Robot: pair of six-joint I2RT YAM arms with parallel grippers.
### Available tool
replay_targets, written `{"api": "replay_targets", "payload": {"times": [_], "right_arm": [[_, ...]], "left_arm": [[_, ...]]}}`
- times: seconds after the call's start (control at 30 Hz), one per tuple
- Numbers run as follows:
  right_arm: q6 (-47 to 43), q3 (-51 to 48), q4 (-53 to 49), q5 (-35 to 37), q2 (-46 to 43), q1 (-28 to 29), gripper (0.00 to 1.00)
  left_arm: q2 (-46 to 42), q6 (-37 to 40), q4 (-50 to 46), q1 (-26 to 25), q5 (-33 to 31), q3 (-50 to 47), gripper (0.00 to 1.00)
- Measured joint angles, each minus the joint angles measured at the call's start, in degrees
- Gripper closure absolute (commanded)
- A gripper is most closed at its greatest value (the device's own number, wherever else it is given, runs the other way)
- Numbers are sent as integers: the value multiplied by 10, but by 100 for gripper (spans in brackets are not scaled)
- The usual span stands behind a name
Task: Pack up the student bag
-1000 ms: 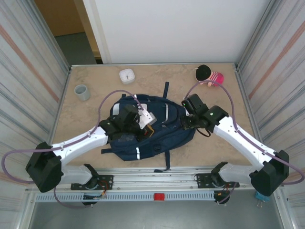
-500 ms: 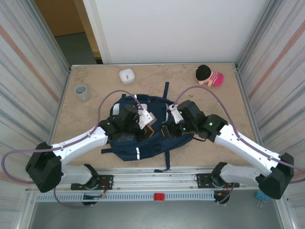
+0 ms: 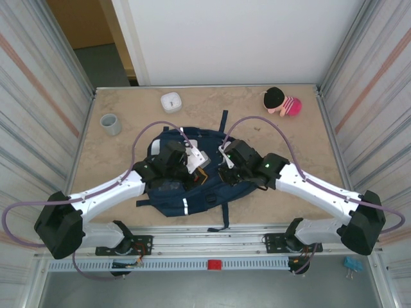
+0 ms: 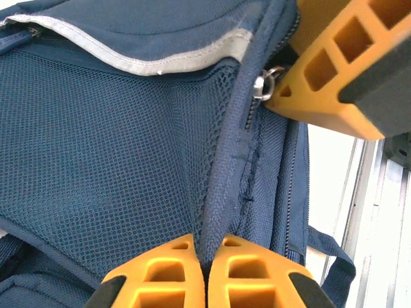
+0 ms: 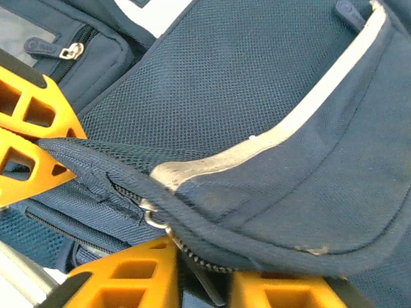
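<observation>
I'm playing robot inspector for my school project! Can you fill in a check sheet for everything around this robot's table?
Surface: beige marbled table top, bare parts look clean.
Job's things: large navy-blue fabric backpack with white stripes, lying mid-table.
Clutter: small grey cup, small white tub and pink striped plush toy with black head, all apart from the backpack.
Hands: left hand shut on a backpack seam; right hand astride the zip edge, grip unclear.
Cables: purple cables arch from both arms over the backpack.
Surroundings: ribbed metal side walls, white back wall.
</observation>
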Motion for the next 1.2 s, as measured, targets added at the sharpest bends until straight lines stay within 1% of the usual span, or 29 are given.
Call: {"api": "replay_targets", "payload": {"times": [0.03,0.13,0.3,0.4,0.5,0.57,0.6,0.63,0.7,0.73,0.77,0.83,0.93,1.0,1.1,1.2], "right_arm": [[0,3,2,4,2,6,93],[4,13,0,25,3,17,99],[7,16,-7,39,-5,12,100],[6,14,-19,21,-28,-19,100],[6,4,-27,-14,-55,-74,100],[6,-1,-28,-39,-63,-90,100],[4,-2,-28,-49,-64,-92,100],[4,-2,-28,-58,-64,-93,100],[4,-7,-28,-73,-64,-93,100],[4,-10,-30,-75,-64,-92,100],[4,-13,-31,-75,-64,-92,100],[5,-16,-37,-78,-61,-92,100],[7,-16,-37,-83,-56,-92,100],[11,-16,-37,-86,-54,-92,100],[15,-16,-37,-85,-49,-86,100],[16,-16,-37,-85,-41,-78,100]], "left_arm": [[0,-1,2,0,0,0,100],[0,-3,5,1,-2,0,100],[-3,-3,11,1,-11,0,100],[-10,-3,10,0,-23,0,100],[-18,-2,11,0,-33,-1,100],[-23,-1,10,-1,-37,-2,100],[-24,-1,8,-1,-39,-2,97],[-26,-2,4,-1,-42,-4,90],[-29,-9,-5,-1,-46,-6,70],[-33,-23,-15,0,-51,-6,57],[-38,-36,-25,0,-57,-6,48],[-54,-82,-52,0,-78,-6,37],[-100,-189,-100,0,-124,-13,30],[-150,-275,-133,0,-151,-34,29],[-228,-394,-178,-1,-173,-81,29],[-289,-483,-220,-10,-200,-127,28]]}}
